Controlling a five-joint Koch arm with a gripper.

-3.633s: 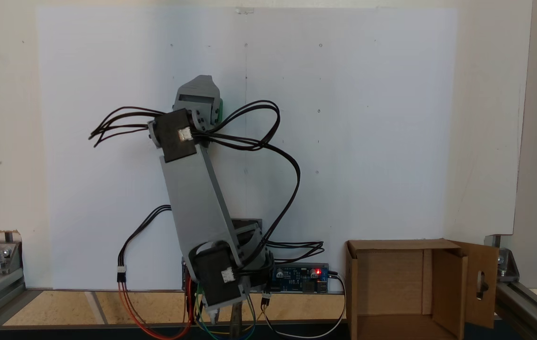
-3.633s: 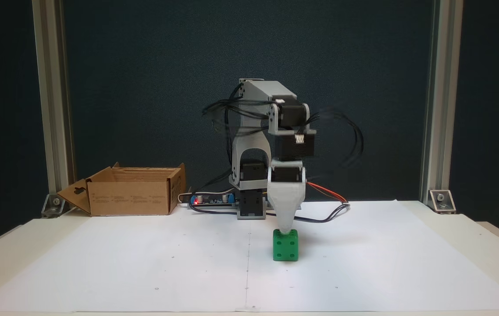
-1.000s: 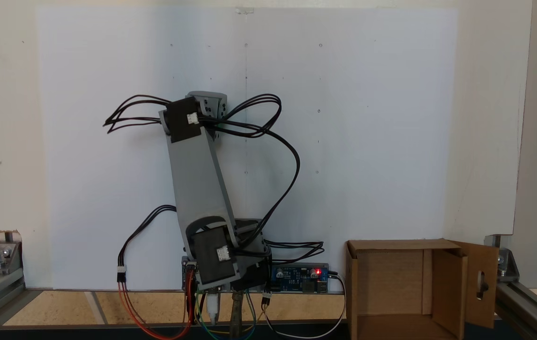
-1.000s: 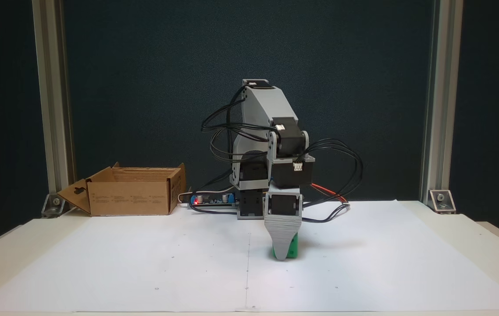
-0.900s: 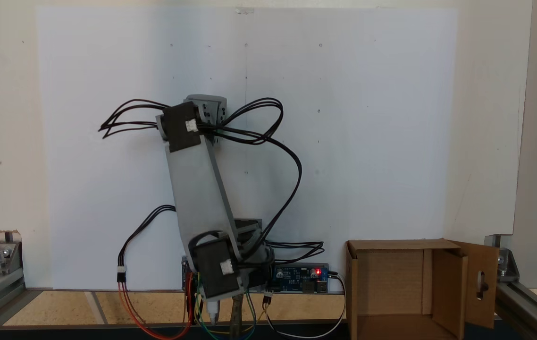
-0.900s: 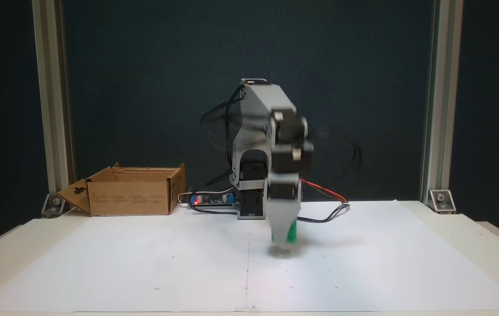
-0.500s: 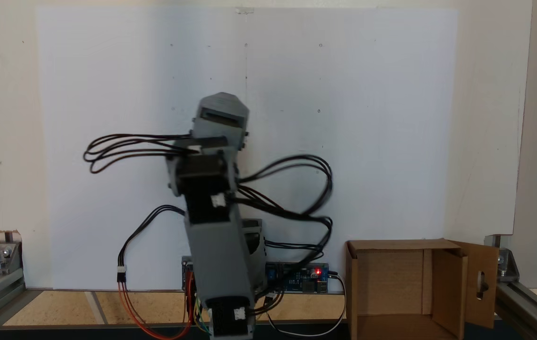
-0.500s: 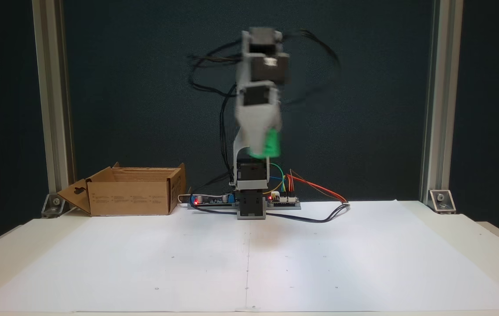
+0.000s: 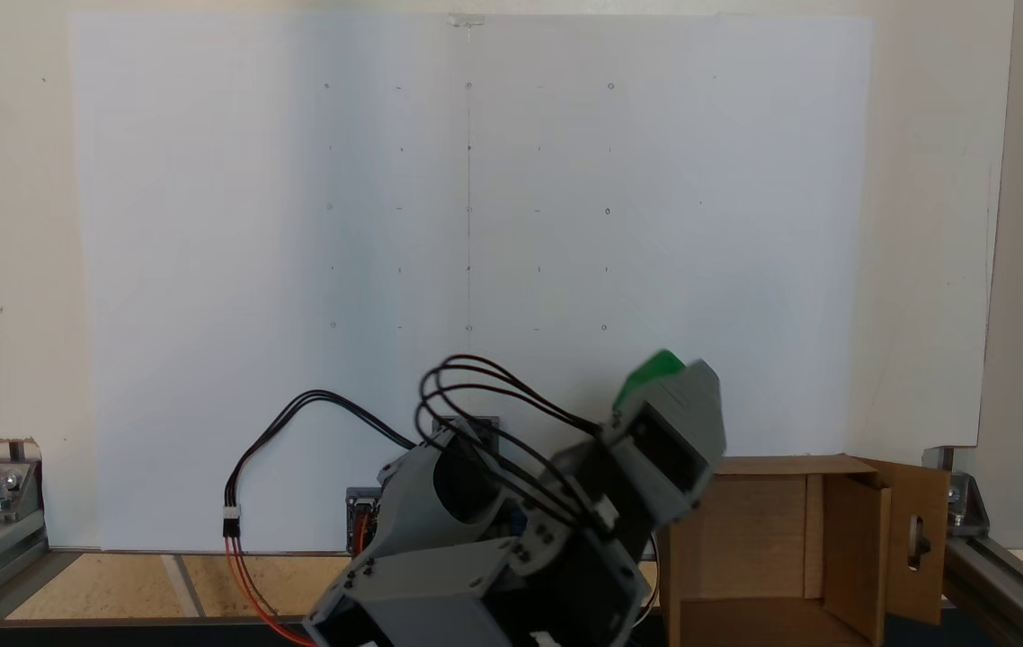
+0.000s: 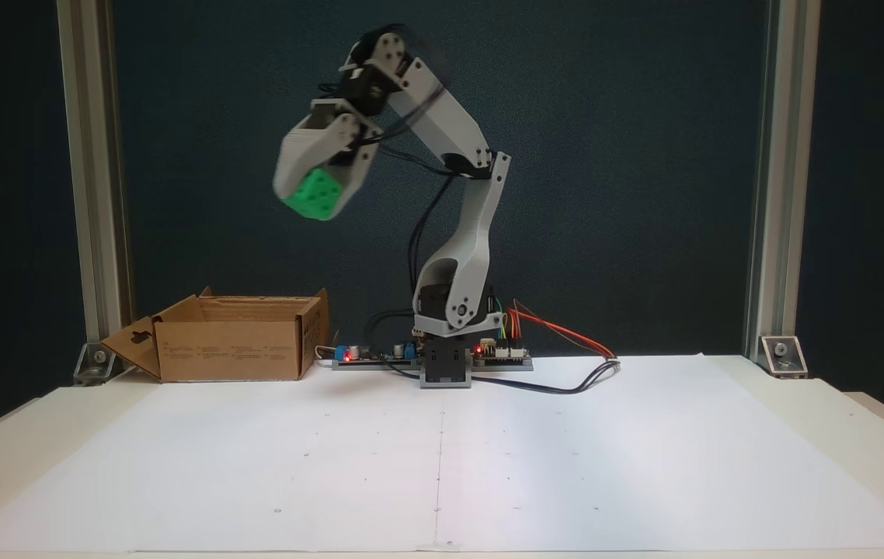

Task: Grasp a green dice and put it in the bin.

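Observation:
High in the air, the green dice (image 10: 315, 194) is held by my gripper (image 10: 310, 192), which is shut on it. It hangs well above the brown cardboard bin (image 10: 232, 341) and a little to its right in that fixed view. From the other fixed view, a corner of the green dice (image 9: 646, 371) peeks past the grey gripper (image 9: 655, 382), just off the upper left corner of the open bin (image 9: 745, 539). One flap of the bin (image 9: 916, 539) has a slot-shaped cutout.
A white paper sheet (image 10: 442, 458) covers the table. The arm's base (image 10: 446, 365) and a controller board (image 10: 368, 355) with wires sit at the table's back edge, beside the bin. Aluminium frame posts (image 10: 92, 186) stand at both sides.
The gripper closed on the dice on the paper, lifted it high, and has now swung with it toward the bin.

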